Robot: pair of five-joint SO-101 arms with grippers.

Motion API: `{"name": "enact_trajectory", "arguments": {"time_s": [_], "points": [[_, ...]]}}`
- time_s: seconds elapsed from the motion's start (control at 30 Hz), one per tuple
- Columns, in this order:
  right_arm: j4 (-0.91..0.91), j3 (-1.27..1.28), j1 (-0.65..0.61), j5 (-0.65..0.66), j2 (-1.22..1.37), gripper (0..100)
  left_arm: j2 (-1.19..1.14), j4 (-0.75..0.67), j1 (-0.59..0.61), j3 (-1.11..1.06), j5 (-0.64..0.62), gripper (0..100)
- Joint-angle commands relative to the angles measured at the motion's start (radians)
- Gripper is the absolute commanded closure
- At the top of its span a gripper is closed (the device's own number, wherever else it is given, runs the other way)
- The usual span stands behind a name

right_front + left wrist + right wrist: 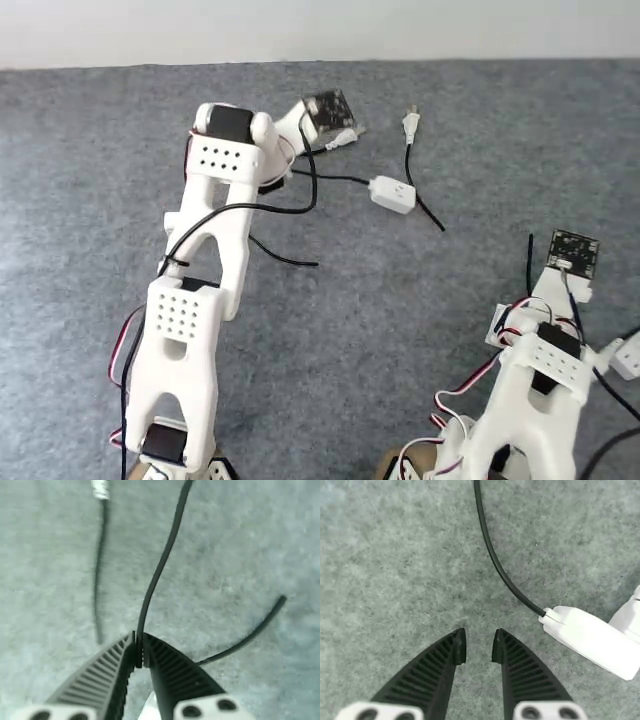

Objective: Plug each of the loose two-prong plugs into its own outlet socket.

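My left gripper [139,655] is shut on a thin black cable [160,570] that runs away over the grey carpet. In the high view this gripper [345,138] is at the far middle of the table, near a white outlet socket [392,194]. A loose two-prong plug [410,121] lies just beyond the socket, and another plug [100,488] appears in the left wrist view. My right gripper [479,647] is open just above the carpet with nothing between its fingers. Close beside it lies a white cabled block [592,640], next to another white piece [631,615].
A loose cable end [282,599] lies on the carpet near my left gripper. The right arm [545,370] stands at the near right, with a white block [625,356] at the table's right edge. Black cable [425,205] trails from the plug past the socket.
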State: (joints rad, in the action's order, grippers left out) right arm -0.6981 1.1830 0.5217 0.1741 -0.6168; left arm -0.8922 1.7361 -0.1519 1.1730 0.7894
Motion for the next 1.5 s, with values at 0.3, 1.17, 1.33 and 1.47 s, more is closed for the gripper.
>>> {"name": "enact_trajectory", "arguments": {"time_s": [0.3, 1.17, 1.33, 1.47], "points": [[0.021, -0.006, -0.01, 0.011, -0.019, 90.9, 0.423, 0.021, -0.008, -0.031, -0.173, 99], [0.022, -0.006, -0.01, 0.011, -0.019, 90.9, 2.024, -0.028, -0.276, -1.747, -0.167, 99], [0.022, -0.006, -0.01, 0.011, -0.019, 90.9, 2.125, 0.02, -0.269, -1.741, -0.176, 99], [0.022, -0.006, -0.01, 0.011, -0.019, 90.9, 2.028, 0.02, -0.224, -1.705, -0.29, 99]]}}
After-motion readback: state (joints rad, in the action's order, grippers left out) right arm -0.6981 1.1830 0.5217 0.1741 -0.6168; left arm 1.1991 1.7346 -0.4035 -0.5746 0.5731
